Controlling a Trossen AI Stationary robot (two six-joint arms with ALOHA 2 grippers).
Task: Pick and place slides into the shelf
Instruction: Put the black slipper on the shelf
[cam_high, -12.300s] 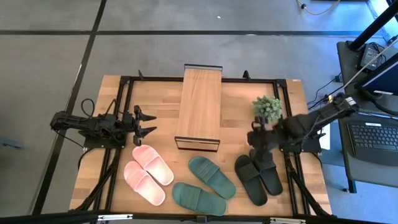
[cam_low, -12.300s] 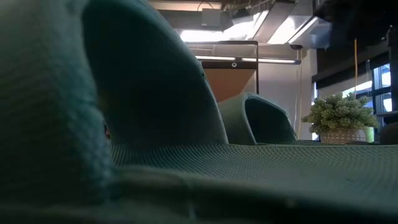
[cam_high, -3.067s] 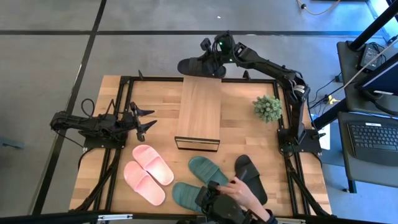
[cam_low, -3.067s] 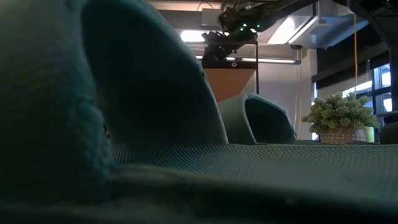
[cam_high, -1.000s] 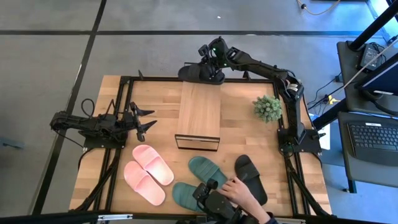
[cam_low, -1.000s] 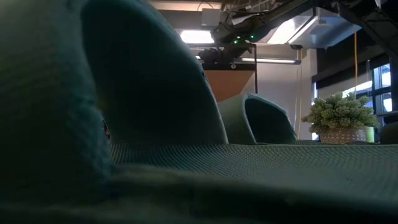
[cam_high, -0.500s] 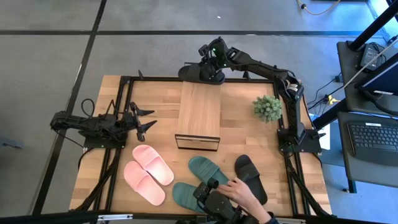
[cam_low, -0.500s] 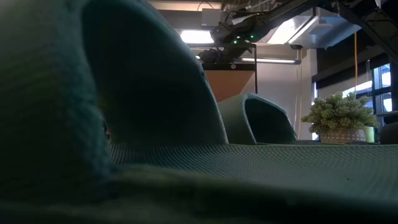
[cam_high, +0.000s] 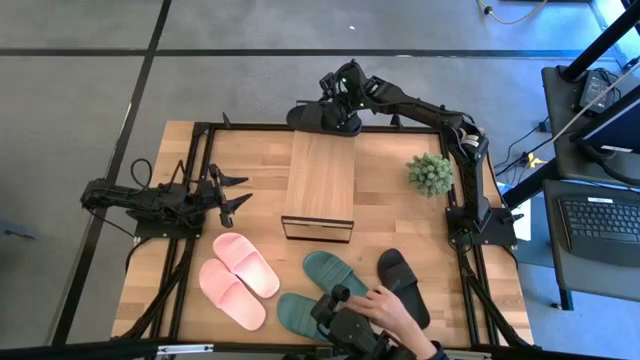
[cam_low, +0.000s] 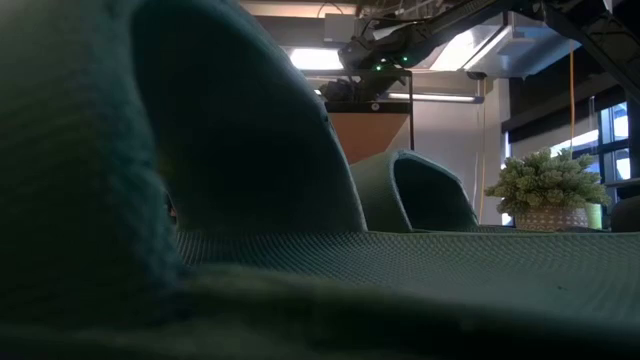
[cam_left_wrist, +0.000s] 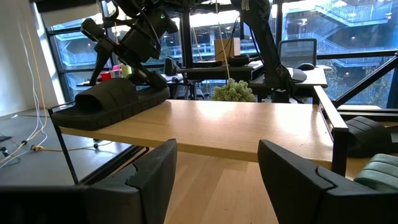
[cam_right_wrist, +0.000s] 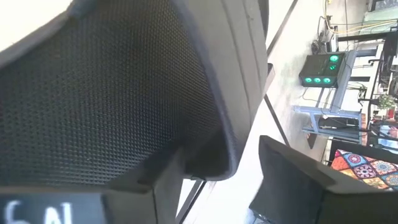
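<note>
A black slide (cam_high: 320, 117) lies crosswise on the far end of the shelf's top board (cam_high: 321, 180). In the left wrist view this black slide (cam_left_wrist: 112, 102) rests flat on its sole, its toe past the board's corner. My right gripper (cam_high: 338, 98) reaches over it from the far side, open, its fingers on either side of the slide's rim (cam_right_wrist: 214, 155). My left gripper (cam_high: 232, 197) waits open near the table's left edge, touching nothing. On the near part of the table lie two pink slides (cam_high: 238, 278), two green slides (cam_high: 338, 272) and a second black slide (cam_high: 405, 285). My right gripper stands open around the black slide's rim (cam_right_wrist: 217, 140), coming from above and the far side. One finger (cam_right_wrist: 155, 186) lies close against the rim and a gap shows at the other finger (cam_right_wrist: 289, 180). I cannot tell whether it touches the slide.
A person's hand (cam_high: 385, 305) reaches in from the near edge onto the slides there. A small potted plant (cam_high: 430, 173) stands right of the shelf. One green slide (cam_low: 250, 200) fills most of the low view. Bare wood lies between my left gripper and the shelf.
</note>
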